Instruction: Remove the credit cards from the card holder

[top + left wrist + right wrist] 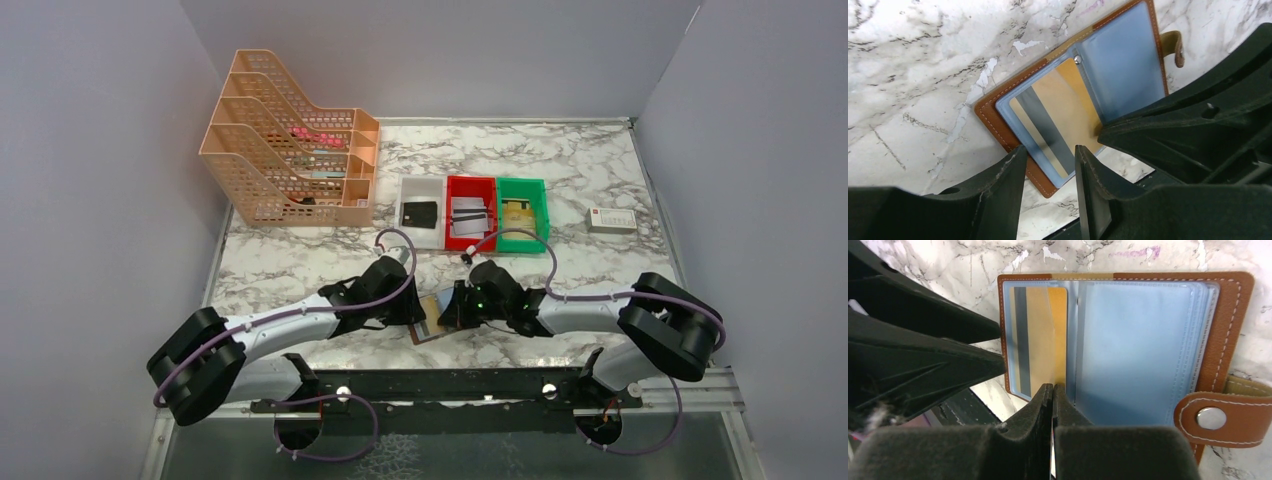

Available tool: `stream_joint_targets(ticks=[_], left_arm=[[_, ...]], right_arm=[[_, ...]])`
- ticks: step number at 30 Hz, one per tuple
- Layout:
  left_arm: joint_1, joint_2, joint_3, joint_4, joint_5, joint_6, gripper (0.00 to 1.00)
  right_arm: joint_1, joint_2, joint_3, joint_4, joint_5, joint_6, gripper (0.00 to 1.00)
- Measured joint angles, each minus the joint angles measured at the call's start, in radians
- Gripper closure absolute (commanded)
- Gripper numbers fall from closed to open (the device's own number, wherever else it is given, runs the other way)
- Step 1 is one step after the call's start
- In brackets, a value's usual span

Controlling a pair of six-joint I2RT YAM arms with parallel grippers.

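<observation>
Right fingers (1047, 402) clenched at glossy gold card (1040, 340); left fingers (1010, 175) released over stitched card holder (992, 119).

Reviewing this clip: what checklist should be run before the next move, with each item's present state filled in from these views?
1. The card holder lies open on the table: ok.
2. The gold card sits inside the holder, with one edge toward the right wrist camera: ok.
3. The right fingers are shut at that edge: ok.
4. They grip the card itself: cannot tell.
5. The left fingers stand open at the holder's edge: ok.
6. The holder is pinned against the pull: cannot tell.
</observation>
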Motion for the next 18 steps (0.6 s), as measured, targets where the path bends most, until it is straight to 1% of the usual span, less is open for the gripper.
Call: stream_joint_targets(ticks=[2, 6, 8, 9, 12, 16, 18], left_arm=[[0.0, 0.025, 0.0, 0.007, 0.011, 0.0, 0.59], [0.0, 0.055, 0.0, 0.016, 0.027, 0.0, 0.63], [0.0, 0.06, 0.0, 0.021, 0.029, 0.0, 0.71], [0.0, 0.061, 0.0, 0.022, 0.029, 0.0, 0.73], [0.0, 0.061, 0.0, 0.021, 0.031, 0.005, 0.73], [0.0, 0.054, -0.004, 0.02, 0.03, 0.009, 0.73], [0.0, 0.052, -0.004, 0.019, 0.03, 0.012, 0.73]], right_arm=[[0.0, 0.0, -0.008, 0.014, -0.011, 0.014, 0.94], [0.0, 0.0, -0.009, 0.021, -0.012, 0.032, 0.89], [0.0, -0.006, -0.009, 0.016, -0.003, 0.034, 0.87], [0.0, -0.013, -0.009, 0.012, 0.001, 0.032, 0.86], [0.0, -0.034, 0.005, -0.026, 0.021, 0.006, 0.84], [0.0, -0.035, 0.056, -0.09, 0.06, -0.037, 0.71], [0.0, -0.035, 0.064, -0.099, 0.075, -0.052, 0.68]])
